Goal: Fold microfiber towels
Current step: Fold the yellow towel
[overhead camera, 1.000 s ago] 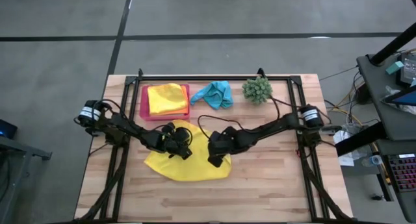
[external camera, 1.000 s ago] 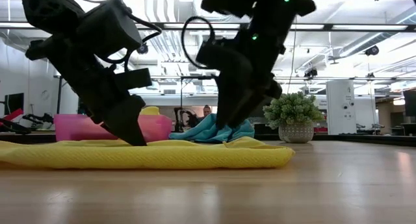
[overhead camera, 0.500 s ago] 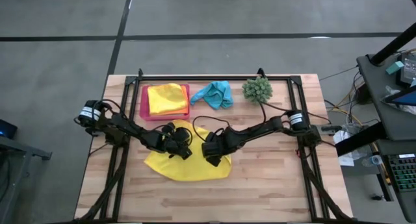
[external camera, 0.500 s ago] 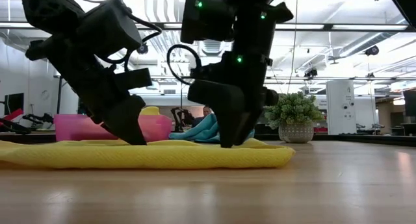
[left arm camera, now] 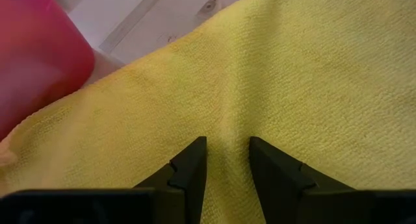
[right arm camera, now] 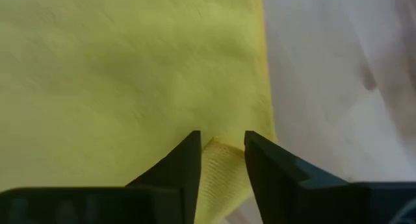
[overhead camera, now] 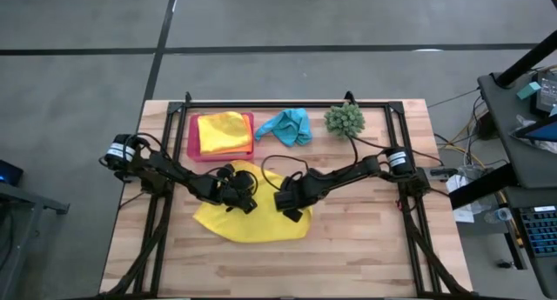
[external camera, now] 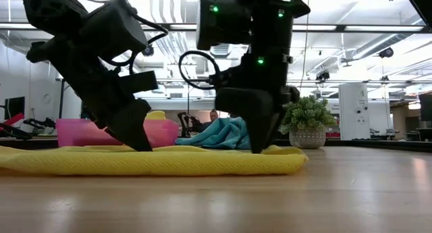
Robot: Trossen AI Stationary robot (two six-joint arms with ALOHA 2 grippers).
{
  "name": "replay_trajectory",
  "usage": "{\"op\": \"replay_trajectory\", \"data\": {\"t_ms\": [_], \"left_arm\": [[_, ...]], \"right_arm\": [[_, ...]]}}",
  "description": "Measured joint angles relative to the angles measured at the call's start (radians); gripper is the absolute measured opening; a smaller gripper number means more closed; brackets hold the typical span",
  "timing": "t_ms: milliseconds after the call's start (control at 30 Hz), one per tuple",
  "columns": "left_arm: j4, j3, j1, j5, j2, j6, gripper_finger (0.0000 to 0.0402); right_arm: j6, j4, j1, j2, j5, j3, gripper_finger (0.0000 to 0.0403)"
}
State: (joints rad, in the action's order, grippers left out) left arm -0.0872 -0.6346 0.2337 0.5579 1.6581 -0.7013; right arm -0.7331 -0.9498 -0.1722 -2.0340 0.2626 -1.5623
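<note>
Bkgd person (external camera: pixel 214 115), low view only.

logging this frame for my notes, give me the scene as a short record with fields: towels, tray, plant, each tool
flat towel: yellow microfiber towel spread on the wooden table, near the middle
tray: flat pink rectangular tray at the back, holding a folded yellow towel
loose towel: crumpled turquoise blue microfiber towel beside the tray
plant: spiky green plant ball, back right
left tool: down on the spread towel, its fingers part open
right tool: at the towel's right edge, part open
</note>
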Motion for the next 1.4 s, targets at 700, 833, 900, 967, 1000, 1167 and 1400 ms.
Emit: {"op": "replay_trajectory", "data": {"t_ms": [700,833,900,967,1000,1167,1400], "left_arm": [[-0.03,-0.02,0.006,-0.028,-0.042,0.059,0.0104],[-0.015,-0.047,0.012,-0.079,-0.108,0.114,0.0104],[-0.017,-0.053,0.015,-0.078,-0.137,0.115,0.0104],[-0.017,-0.062,0.023,-0.077,-0.153,0.116,0.0104],[-0.018,-0.067,0.027,-0.077,-0.162,0.116,0.0104],[-0.005,-0.11,0.05,-0.074,-0.193,0.113,0.0104],[0.134,-0.181,0.156,-0.07,-0.19,0.108,0.0104]], "right_arm": [[-0.005,-0.296,-0.081,0.159,0.081,0.037,0.0135],[0.066,-0.246,-0.151,0.249,0.087,0.09,0.0141],[0.128,-0.155,-0.198,0.289,0.095,0.139,0.0141],[0.199,-0.021,-0.244,0.322,0.113,0.2,0.0137],[0.243,0.052,-0.268,0.334,0.116,0.233,0.0135],[0.504,0.474,-0.366,0.366,0.121,0.421,0.0123],[0.677,0.825,-0.388,0.358,0.123,0.594,0.0108]]}}
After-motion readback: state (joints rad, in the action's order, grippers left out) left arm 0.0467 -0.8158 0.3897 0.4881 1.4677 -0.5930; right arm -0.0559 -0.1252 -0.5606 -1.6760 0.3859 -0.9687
